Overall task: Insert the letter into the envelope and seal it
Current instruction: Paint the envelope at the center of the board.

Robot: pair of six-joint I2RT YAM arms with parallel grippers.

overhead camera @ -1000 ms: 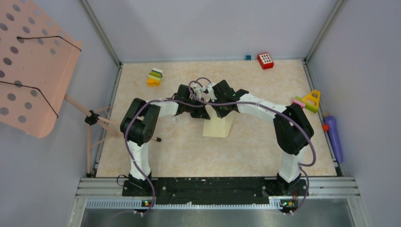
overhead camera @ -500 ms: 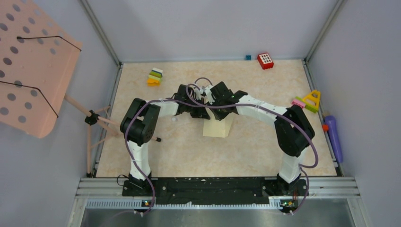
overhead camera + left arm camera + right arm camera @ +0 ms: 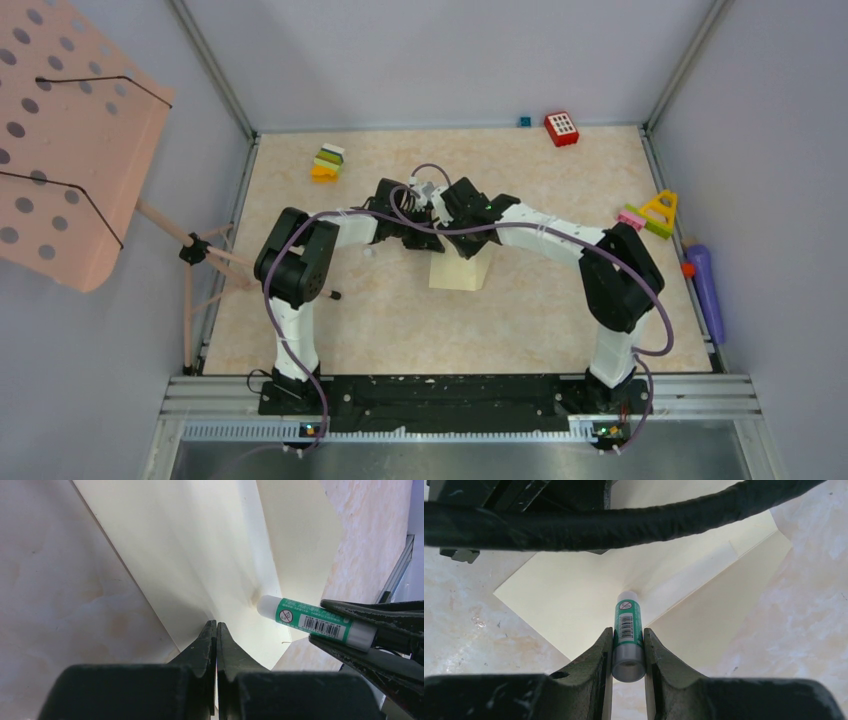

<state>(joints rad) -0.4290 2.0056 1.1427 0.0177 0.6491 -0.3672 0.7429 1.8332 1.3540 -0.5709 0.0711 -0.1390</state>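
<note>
The pale yellow envelope [image 3: 462, 272] lies mid-table with its flap open [image 3: 200, 545] [image 3: 574, 590]. My right gripper [image 3: 628, 632] [image 3: 452, 203] is shut on a green glue stick [image 3: 628, 622] [image 3: 312, 621]. The stick's white tip touches the paper near the flap's fold. My left gripper [image 3: 216, 625] [image 3: 428, 236] is shut, with nothing between its fingers. Its tips rest on the envelope's near edge, close beside the stick. The letter is out of view.
Toys ring the table: stacked coloured blocks [image 3: 327, 162] at the back left, a red block [image 3: 561, 128] at the back, a yellow triangle piece [image 3: 658, 212] and a purple tube [image 3: 706, 290] on the right. A pink perforated stand [image 3: 70, 140] leans in from the left.
My right gripper has shifted slightly towards me with the glue stick. The left arm and the envelope have stayed put.
</note>
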